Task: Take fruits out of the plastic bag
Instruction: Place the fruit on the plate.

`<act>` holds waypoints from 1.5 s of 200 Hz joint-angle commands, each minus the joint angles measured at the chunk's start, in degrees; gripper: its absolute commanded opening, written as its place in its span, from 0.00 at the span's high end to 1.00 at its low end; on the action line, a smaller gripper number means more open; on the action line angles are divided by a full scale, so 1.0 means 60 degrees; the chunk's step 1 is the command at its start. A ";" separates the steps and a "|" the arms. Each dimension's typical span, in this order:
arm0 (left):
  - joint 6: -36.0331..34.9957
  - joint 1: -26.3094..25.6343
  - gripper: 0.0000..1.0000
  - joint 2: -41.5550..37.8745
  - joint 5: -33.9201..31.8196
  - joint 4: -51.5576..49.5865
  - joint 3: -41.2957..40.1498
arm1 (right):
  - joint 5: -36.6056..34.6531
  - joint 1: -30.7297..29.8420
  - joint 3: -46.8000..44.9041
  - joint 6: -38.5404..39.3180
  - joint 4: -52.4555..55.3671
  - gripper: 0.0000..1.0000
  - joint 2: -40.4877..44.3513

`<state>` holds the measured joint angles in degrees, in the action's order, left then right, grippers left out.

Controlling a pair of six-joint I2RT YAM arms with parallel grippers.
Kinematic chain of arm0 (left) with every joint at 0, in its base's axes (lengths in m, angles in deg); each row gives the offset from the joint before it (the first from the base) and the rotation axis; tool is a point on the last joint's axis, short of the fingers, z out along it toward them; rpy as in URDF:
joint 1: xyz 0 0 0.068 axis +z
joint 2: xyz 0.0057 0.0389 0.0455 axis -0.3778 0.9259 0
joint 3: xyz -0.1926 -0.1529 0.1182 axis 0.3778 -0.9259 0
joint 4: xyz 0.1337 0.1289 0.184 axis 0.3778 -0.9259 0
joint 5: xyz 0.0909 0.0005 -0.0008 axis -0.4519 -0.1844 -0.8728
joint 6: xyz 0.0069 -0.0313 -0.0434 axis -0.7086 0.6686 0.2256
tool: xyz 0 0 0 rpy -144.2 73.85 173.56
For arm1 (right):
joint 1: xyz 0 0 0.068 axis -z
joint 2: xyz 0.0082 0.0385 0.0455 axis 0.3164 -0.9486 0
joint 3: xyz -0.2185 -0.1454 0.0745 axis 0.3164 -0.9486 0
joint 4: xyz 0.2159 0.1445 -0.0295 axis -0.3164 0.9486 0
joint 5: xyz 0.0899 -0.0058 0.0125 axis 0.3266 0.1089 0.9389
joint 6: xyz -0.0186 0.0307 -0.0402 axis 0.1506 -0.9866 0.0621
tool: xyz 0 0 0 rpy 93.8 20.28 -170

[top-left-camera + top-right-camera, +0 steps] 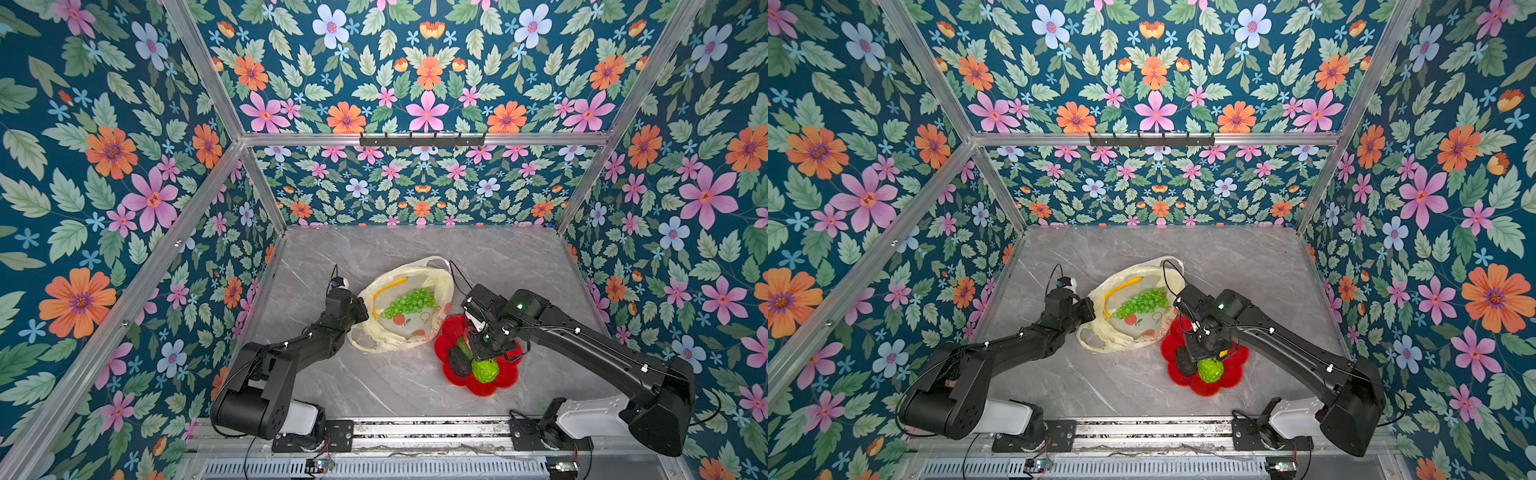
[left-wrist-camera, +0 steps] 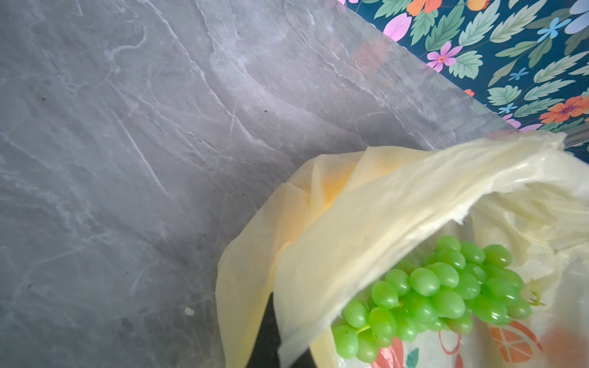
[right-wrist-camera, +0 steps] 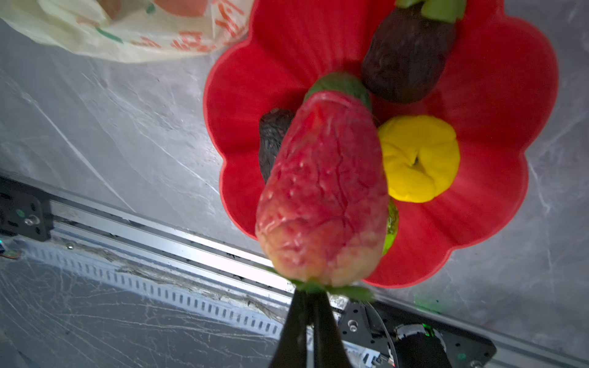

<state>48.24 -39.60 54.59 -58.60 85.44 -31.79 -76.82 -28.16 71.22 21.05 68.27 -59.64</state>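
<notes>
The pale yellow plastic bag lies open mid-table. Inside it are a green grape bunch and a yellow banana. My left gripper is shut on the bag's left rim, and the film drapes over its fingers. My right gripper is shut on the leafy top of a red strawberry, which hangs over the red flower-shaped dish. In the dish lie a dark avocado, a dark purple-brown fruit with a green leafy cap, a yellow lemon and a bumpy bright green fruit.
A dark green fruit sits partly hidden behind the strawberry. The dish touches the bag's right side. The aluminium rail with both arm bases runs along the front edge. Floral walls enclose the grey marble table on three sides.
</notes>
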 commanded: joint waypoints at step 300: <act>-0.0091 0.0001 1.00 -0.0109 -0.0073 0.0041 0.0023 | -0.0696 0.0159 -0.0908 -0.2059 -0.1174 0.63 -0.0470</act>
<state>48.22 -39.60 54.11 -58.60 85.35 -31.79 -79.84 -27.22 65.07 8.90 60.16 -63.03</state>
